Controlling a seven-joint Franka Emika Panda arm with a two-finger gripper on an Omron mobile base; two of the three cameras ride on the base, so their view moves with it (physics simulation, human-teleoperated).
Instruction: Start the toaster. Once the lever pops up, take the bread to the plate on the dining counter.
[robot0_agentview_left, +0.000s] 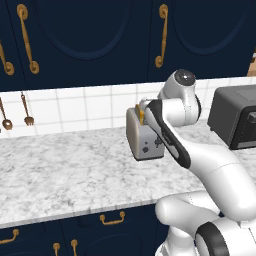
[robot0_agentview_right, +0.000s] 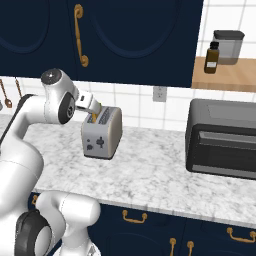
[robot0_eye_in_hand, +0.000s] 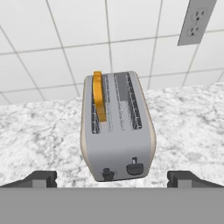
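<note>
Hand view: gripper (robot0_eye_in_hand: 112, 178) spread wide above toaster (robot0_eye_in_hand: 117, 127), bread (robot0_eye_in_hand: 99, 95) in its slot.

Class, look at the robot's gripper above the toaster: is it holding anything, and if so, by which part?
Nothing is held. The gripper hovers open above the toaster, jaws wide apart, and the bread stands in one slot.

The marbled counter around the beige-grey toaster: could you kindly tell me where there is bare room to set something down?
The grey-white marbled counter is bare between the boxy beige-grey metal toaster and the large black toaster oven, and along its front edge. In the left base view, a wide bare stretch lies left of the toaster. It is crowded at the toaster, where the white arm and its open gripper hang above the orange-crusted bread slice.
</note>
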